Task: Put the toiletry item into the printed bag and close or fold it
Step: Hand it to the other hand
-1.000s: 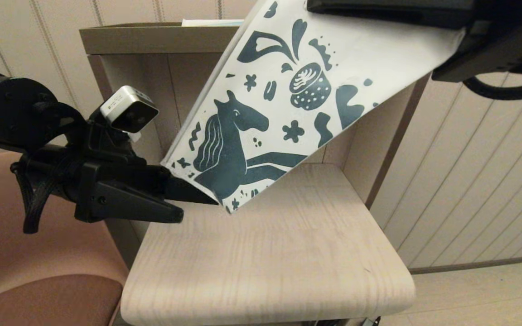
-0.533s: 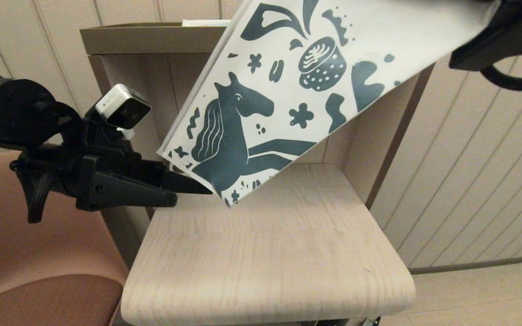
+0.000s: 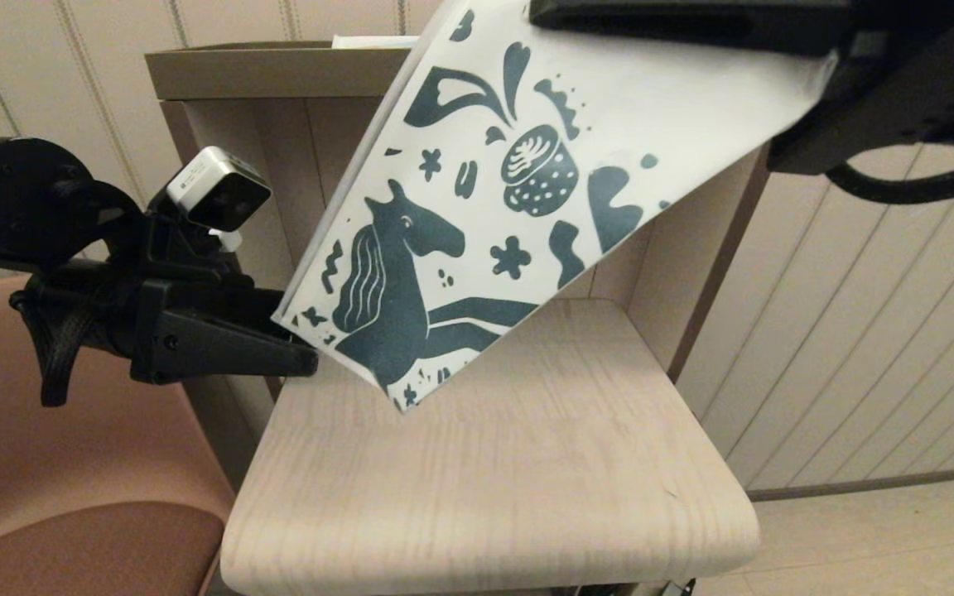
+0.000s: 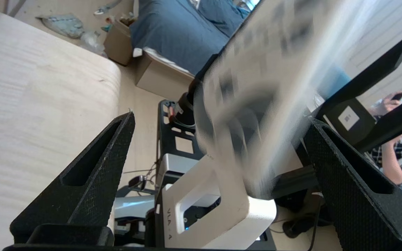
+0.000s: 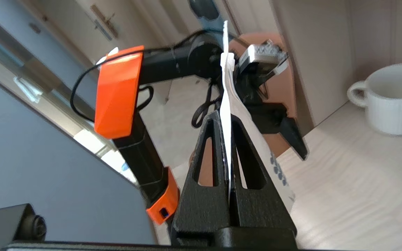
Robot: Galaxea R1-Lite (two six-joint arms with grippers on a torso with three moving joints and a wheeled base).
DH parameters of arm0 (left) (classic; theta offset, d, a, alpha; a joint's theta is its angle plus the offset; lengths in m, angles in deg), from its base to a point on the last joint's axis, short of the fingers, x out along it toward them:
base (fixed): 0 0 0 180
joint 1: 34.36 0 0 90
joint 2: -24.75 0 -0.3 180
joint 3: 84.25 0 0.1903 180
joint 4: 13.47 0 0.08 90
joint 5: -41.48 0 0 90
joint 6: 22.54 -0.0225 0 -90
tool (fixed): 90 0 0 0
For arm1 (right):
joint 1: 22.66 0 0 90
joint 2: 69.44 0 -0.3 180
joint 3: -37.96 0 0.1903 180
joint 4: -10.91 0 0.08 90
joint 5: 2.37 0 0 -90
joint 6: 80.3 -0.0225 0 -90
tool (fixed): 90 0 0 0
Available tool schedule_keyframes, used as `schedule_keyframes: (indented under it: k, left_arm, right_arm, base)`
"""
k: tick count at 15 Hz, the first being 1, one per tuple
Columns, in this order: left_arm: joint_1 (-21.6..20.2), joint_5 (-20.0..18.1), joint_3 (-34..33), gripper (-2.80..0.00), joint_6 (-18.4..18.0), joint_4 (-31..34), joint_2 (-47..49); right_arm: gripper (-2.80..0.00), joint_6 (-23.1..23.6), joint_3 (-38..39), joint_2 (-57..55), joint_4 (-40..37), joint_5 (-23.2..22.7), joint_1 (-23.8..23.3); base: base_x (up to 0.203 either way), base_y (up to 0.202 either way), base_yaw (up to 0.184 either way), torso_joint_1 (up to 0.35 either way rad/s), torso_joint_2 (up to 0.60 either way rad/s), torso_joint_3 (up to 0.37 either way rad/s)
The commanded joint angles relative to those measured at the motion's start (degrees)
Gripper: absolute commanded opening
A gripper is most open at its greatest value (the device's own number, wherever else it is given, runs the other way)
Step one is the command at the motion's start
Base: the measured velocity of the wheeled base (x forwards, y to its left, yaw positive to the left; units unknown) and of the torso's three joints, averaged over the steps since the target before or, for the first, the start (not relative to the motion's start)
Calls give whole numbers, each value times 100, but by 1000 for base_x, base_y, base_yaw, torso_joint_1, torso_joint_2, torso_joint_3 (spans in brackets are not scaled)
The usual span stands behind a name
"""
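The printed bag (image 3: 527, 190), white with a dark teal horse and doodles, hangs tilted above the table. My right gripper (image 3: 576, 12) is shut on its top edge at the upper right; the right wrist view shows both fingers clamped on the thin bag edge (image 5: 226, 87) at the right gripper (image 5: 224, 120). My left gripper (image 3: 311, 352) stands open at the bag's lower left corner. In the left wrist view the blurred bag (image 4: 257, 87) hangs between the spread jaws of the left gripper (image 4: 221, 118), touching neither. The toiletry item is out of view.
A pale wood table (image 3: 485, 497) sits inside a beige shelf nook (image 3: 278, 74). A white ribbed mug (image 5: 393, 101) stands at the back of the table. A reddish-brown chair (image 3: 71, 497) is at the left, under my left arm.
The bag rose, then came back down and shifted left, and its lower corner now covers one left finger. My left gripper drew back a little to the left.
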Motion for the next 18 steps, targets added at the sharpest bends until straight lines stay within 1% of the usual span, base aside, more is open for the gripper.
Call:
schedule_keyframes:
  k: [1,18]
  left_arm:
    - [2,-85,0,0,-24,33,-57]
    - [47,-121,-114,0,-24,41,-165]
  right_arm:
    - [-280,-49,2,-210,0,-2,102]
    - [-280,-104,-236,-210,97,33,-56]
  base:
    - [0,0,0,0,0,0]
    - [0,0,0,0,0,0]
